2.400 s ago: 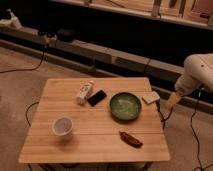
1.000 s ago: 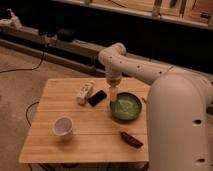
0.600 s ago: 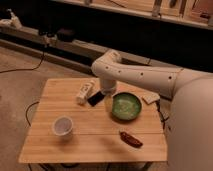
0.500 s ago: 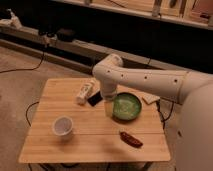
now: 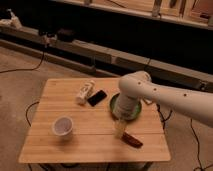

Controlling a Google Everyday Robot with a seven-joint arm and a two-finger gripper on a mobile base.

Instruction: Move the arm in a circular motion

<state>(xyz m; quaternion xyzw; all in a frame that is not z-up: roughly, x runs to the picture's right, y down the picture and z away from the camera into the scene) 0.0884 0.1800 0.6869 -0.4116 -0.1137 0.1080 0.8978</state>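
1. The gripper (image 5: 119,128) hangs pointing down over the front right part of the table (image 5: 60,102), its tan tip above the wood or touching it; which of the two cannot be told, and neither can whether it is released or clenched.
2. Farthest left on the floor, a dark cable (image 5: 25,68) runs across the grey carpet toward a long low ledge (image 5: 90,50) along the back.
3. On the wooden table's left front part stands a white cup (image 5: 62,126), upright and well apart from the other items.
4. Further right, near the back edge, lies a small white carton (image 5: 85,92) on its side, with a black phone (image 5: 97,98) flat just beside it on the right.
5. Next comes a green bowl (image 5: 113,105), right of the table's middle; most of it is hidden behind the robot.
6. The arm (image 5: 150,92), thick, white and dotted with small dark marks, reaches in from the right edge, bends at a rounded joint over the bowl and drops to the tan tip just in front of it.
7. A brown oblong item (image 5: 133,140) lies flat near the front right corner, just beside the tip on its right.
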